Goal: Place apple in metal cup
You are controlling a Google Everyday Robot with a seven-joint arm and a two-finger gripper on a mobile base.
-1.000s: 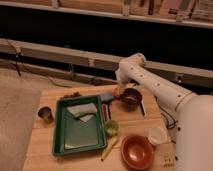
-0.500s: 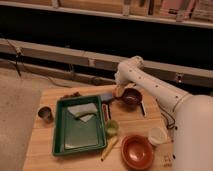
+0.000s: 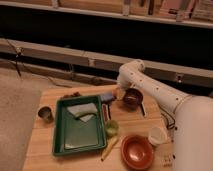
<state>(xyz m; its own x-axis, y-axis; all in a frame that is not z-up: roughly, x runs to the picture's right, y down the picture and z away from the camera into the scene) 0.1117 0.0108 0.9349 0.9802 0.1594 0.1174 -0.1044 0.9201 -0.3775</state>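
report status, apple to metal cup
Gripper low by green tray's far right corner. Apple beside it, not in metal cup. Cup sits left of tray; tray lies between.

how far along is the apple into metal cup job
Nothing looks done: the metal cup stands alone left of the green tray. In hand: the gripper is at the tray's far right corner, by the apple. Left: carrying it across and dropping it in.

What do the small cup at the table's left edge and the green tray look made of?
The cup looks like dull grey metal, with a faint sheen and dark inside. The green tray looks like plastic, matte and evenly coloured, though that is a guess. The gripper is at the tray's far right corner.
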